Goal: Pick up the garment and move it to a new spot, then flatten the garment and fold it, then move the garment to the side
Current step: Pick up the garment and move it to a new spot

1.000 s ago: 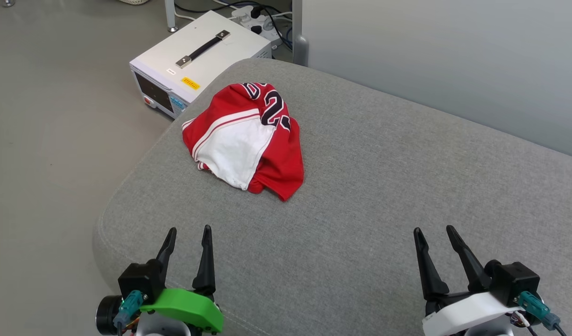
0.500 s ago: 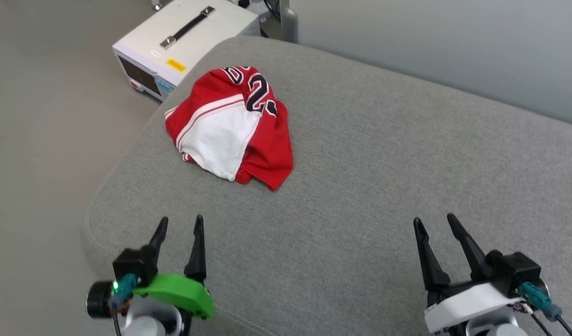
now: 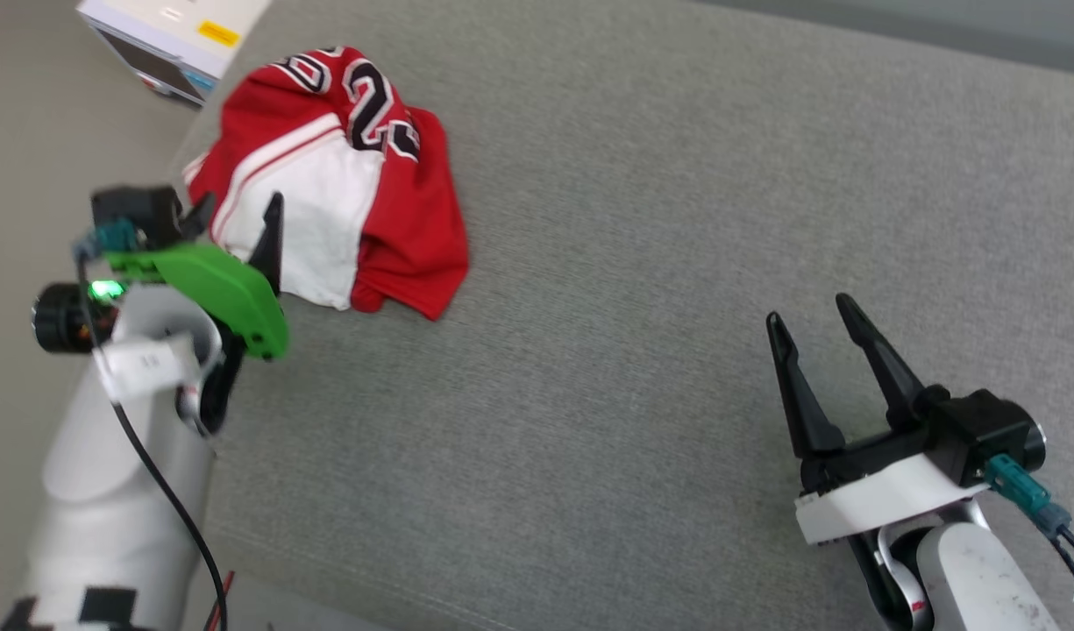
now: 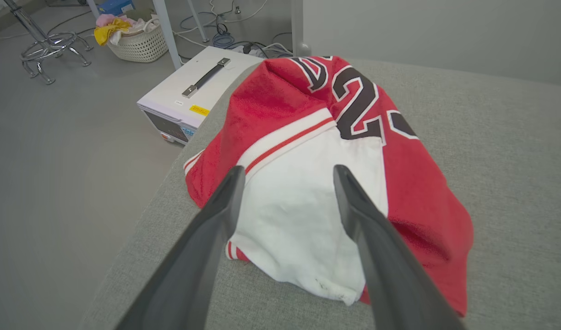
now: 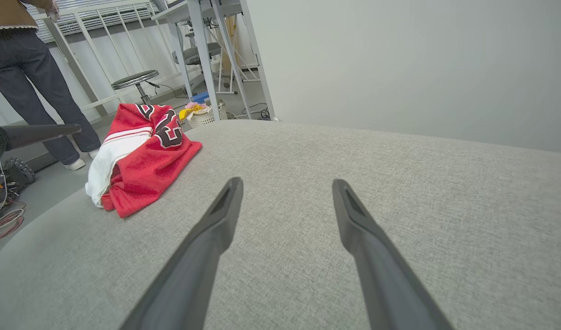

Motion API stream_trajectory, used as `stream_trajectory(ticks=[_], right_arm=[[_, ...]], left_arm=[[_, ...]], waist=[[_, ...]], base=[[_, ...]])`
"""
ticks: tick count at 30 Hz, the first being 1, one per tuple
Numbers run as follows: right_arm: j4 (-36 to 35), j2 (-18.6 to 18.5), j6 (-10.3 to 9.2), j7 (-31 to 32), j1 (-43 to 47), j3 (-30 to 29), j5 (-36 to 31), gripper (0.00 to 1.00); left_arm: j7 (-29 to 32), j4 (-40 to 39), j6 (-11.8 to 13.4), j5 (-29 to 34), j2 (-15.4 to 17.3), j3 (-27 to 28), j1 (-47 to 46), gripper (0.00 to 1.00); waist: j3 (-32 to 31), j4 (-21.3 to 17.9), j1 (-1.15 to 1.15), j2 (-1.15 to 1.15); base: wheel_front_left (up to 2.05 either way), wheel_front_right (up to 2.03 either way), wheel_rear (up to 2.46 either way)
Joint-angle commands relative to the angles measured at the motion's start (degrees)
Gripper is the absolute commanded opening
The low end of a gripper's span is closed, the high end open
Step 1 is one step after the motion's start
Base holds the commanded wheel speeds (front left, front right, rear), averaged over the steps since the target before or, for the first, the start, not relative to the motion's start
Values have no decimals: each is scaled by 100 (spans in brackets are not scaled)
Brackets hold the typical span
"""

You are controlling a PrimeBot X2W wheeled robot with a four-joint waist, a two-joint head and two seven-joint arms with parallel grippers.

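Poised for picking up the crumpled red-and-white jersey garment [image 3: 405,228].
Held the white-backed right gripper [image 3: 808,311] open and empty, well apart; held the green-backed left gripper [image 3: 241,206] wide just over the white sleeve [image 3: 326,219], near the left edge of the grey fabric cushion [image 3: 633,263]. Seemed best to sink onto a thick fold, then close firmly.
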Motion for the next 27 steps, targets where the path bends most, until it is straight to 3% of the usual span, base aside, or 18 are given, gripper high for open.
stream_trajectory(ticks=[1, 7, 11, 16, 17, 18, 19, 27], right_arm=[[-55, -43, -4, -12, -134, 15, -52, 100], [-159, -66, -4, 2, -337, 36, -103, 100], [-152, -63, -4, -2, -347, 58, -127, 100], [-116, -51, -4, -10, -362, 60, -127, 100], [-106, -49, -4, -12, -362, 59, -126, 100], [-96, -50, -4, -13, -364, 59, -121, 100], [-78, -53, -4, -15, -368, 53, -114, 100], [109, -35, -4, -24, -303, 36, -99, 100]], left_arm=[[175, 92, -16, -177, 100, -66, -237, 100], [1280, 600, -19, -933, 704, -587, -982, 100], [2027, 967, -20, -1433, 962, -807, -1188, 100], [2444, 1294, -20, -1829, 1103, -913, -1248, 100], [2503, 1326, -20, -1885, 1123, -964, -1233, 74], [2523, 1339, -20, -1932, 1156, -1007, -1223, 7], [2521, 1340, -20, -1988, 1191, -1067, -1208, 0], [2125, 1389, -20, -2244, 1350, -1377, -1140, 0]], waist=[[633, -536, -1, 0], [1074, -896, -1, 0], [1218, -1054, -1, 0], [1266, -1148, -1, 0], [1261, -1156, -1, 0], [1254, -1161, -1, 0], [1236, -1159, -1, 0], [803, -1009, -1, 0]], base=[[0, 0, 0], [0, 0, 0], [0, 0, 0], [0, 0, 0], [0, 0, 0], [0, 0, 0], [0, 0, 0], [0, 0, 0]])
